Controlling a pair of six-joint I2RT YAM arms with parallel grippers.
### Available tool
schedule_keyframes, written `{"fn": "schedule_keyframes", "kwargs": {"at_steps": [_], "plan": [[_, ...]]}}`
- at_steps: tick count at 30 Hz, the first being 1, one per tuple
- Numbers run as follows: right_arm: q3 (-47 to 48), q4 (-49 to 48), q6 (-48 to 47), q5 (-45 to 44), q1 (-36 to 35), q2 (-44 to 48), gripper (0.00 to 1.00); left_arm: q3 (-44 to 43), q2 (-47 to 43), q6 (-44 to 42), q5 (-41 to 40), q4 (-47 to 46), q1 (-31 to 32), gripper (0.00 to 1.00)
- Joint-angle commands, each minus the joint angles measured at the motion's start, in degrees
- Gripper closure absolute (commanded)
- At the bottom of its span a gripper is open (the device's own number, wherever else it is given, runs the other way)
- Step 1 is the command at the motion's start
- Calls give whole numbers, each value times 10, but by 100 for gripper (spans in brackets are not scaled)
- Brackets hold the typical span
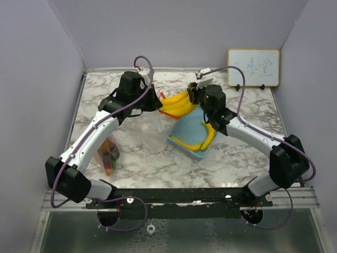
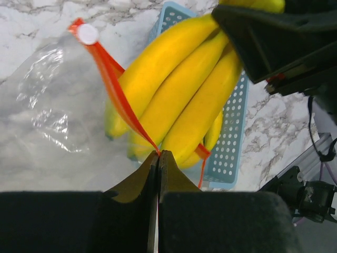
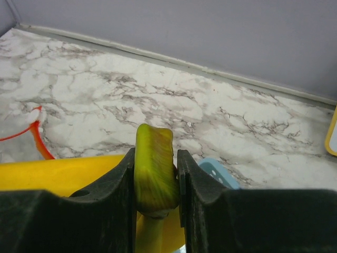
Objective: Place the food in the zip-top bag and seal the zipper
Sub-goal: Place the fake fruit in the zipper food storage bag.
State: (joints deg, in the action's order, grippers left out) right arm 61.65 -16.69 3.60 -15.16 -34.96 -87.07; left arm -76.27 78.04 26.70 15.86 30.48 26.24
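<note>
My right gripper (image 1: 194, 95) is shut on the green-yellow stem (image 3: 154, 174) of a bunch of yellow bananas (image 1: 176, 105) and holds it above the table. My left gripper (image 1: 151, 101) is shut on the red zipper strip (image 2: 113, 79) of the clear zip-top bag (image 1: 150, 129). In the left wrist view the strip crosses in front of the bunch (image 2: 179, 95), whose tips sit in the bag's mouth. The white slider (image 2: 87, 34) is at the strip's far end. Loose bananas (image 1: 204, 139) lie in the basket. A dark-green vegetable and orange-red pieces (image 1: 109, 155) lie under my left arm.
The light-blue plastic basket (image 1: 187, 132) stands right of centre, just below the bunch; it also shows in the left wrist view (image 2: 231, 137). A small whiteboard (image 1: 253, 67) leans on the back wall at the right. Walls close in the table at left, right and back.
</note>
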Motion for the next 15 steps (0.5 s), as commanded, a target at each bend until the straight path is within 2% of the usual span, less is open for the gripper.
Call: {"fn": "schedule_keyframes", "kwargs": {"at_steps": [1,10,15], "plan": [[-26,-5,-32,-48,-12,27,98,-33,4,-17,-20,-14,3,100],[-14,9,-42,-35,-19,42,98,-25,11,-18,-20,-24,3,100],[76,39,-28,-100,-55,-21,98,2,17,19,19,-68,3,100]]}}
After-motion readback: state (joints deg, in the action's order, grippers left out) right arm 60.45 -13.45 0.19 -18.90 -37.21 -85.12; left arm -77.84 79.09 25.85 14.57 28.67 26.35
